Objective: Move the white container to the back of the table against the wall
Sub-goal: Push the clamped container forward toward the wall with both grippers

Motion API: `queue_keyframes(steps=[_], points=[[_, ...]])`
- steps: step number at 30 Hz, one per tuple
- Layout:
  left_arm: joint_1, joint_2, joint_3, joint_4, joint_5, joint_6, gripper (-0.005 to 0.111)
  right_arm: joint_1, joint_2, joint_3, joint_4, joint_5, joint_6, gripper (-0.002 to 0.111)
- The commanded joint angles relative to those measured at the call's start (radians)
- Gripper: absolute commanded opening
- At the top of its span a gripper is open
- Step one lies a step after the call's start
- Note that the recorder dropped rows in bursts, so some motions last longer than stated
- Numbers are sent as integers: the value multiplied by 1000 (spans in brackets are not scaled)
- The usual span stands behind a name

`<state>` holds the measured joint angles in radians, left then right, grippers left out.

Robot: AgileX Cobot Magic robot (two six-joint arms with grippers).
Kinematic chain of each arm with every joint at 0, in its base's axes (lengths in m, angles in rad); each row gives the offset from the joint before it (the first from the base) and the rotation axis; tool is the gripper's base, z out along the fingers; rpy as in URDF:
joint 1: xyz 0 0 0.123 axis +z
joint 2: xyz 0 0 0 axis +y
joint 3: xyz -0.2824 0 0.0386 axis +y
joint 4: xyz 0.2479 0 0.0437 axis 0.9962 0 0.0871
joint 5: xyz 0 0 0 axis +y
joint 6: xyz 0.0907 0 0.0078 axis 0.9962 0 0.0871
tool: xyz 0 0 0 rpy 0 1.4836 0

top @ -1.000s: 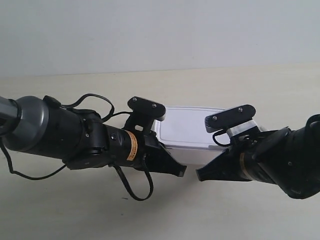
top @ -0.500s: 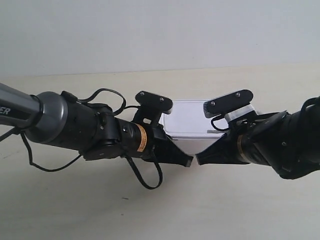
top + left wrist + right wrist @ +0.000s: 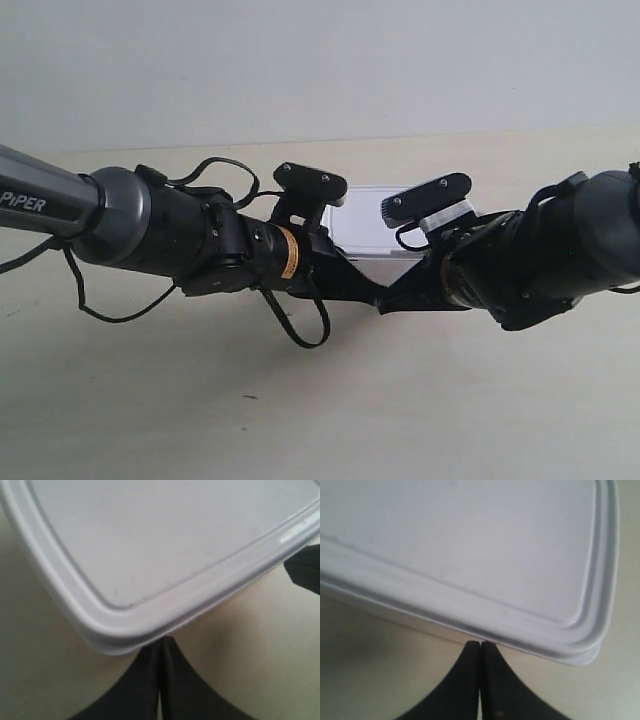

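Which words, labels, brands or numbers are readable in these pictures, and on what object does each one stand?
"PIPER": white letters on the silver link of the arm at the exterior view's left.
The orange label band on the same arm's wrist carries dark print, too small to read.
On the white container no text shows in any view.
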<state>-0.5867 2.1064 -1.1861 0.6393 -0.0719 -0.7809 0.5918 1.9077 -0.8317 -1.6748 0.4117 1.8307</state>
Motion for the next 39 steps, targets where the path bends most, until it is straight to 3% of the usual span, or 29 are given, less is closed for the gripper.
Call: queue_keyframes(steps=[1,9,18,39], points=[[32,32,-34,7,6,-6,0,0,23,-47,14,11,-45,0],[56,64,-106,31,-1,-6,0,-70,90,-130,40,-47,-143,0],[58,132,-199,31,26,-6,0,-70,138,-236,131,-30,-276,0],[69,222,-362,31,88,-6,0,-127,203,-366,159,-51,-323,0]])
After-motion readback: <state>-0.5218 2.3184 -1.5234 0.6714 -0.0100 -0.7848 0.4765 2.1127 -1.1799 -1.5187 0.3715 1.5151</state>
